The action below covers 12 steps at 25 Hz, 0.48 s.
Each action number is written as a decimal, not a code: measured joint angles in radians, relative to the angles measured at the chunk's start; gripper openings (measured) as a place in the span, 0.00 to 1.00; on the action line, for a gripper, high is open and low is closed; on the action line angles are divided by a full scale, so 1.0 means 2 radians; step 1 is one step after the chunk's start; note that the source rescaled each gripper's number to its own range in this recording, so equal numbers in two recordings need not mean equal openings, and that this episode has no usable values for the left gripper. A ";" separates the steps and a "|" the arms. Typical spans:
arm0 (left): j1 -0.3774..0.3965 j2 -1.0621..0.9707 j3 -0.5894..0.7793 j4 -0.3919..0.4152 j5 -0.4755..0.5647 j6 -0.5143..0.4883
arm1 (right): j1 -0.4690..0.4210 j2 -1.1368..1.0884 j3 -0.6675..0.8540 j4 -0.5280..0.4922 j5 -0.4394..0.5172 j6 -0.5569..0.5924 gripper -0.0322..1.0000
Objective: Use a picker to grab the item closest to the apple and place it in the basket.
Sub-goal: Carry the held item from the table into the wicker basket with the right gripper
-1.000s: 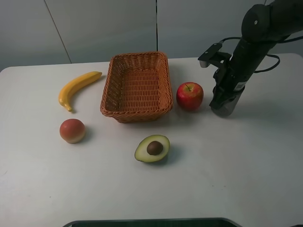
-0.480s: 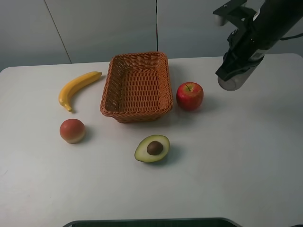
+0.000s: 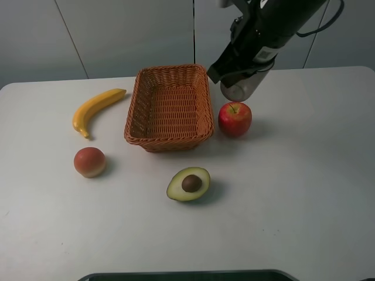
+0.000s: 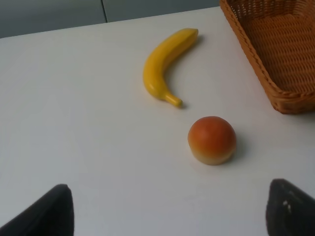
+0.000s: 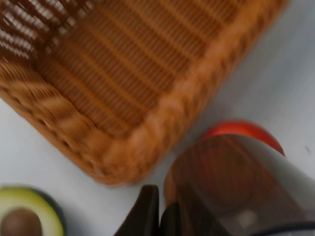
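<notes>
A red apple [image 3: 235, 119] sits just right of the wicker basket [image 3: 170, 143]. My right gripper [image 3: 241, 75] is shut on a clear glass cup [image 3: 239, 89] and holds it in the air above the apple, by the basket's right rim. In the right wrist view the cup [image 5: 236, 187] fills the near corner, with the apple [image 5: 243, 130] showing behind it and the basket [image 5: 162, 113] at the upper left. My left gripper [image 4: 170, 216] is open over bare table, out of the exterior view.
Half an avocado [image 3: 188, 184] lies in front of the basket. A banana [image 3: 96, 108] and a round orange-red fruit [image 3: 89, 162] lie to the basket's left. The table edge runs along the back.
My right gripper lifted the glass cup off the table from right of the apple and carried it up and left, to above the apple beside the basket.
</notes>
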 joint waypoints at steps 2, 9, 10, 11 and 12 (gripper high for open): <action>0.000 0.000 0.000 0.000 0.000 0.000 | 0.016 0.024 -0.027 -0.005 -0.002 0.008 0.03; 0.000 0.000 0.000 0.000 0.000 0.000 | 0.057 0.112 -0.104 -0.012 -0.046 0.015 0.03; 0.000 0.000 0.000 0.000 0.000 0.000 | 0.062 0.124 -0.110 -0.016 -0.054 0.015 0.03; 0.000 0.000 0.000 0.000 0.000 0.000 | 0.064 0.136 -0.116 -0.024 -0.063 0.015 0.03; 0.000 0.000 0.000 0.000 0.000 0.000 | 0.066 0.147 -0.121 -0.027 -0.071 0.015 0.03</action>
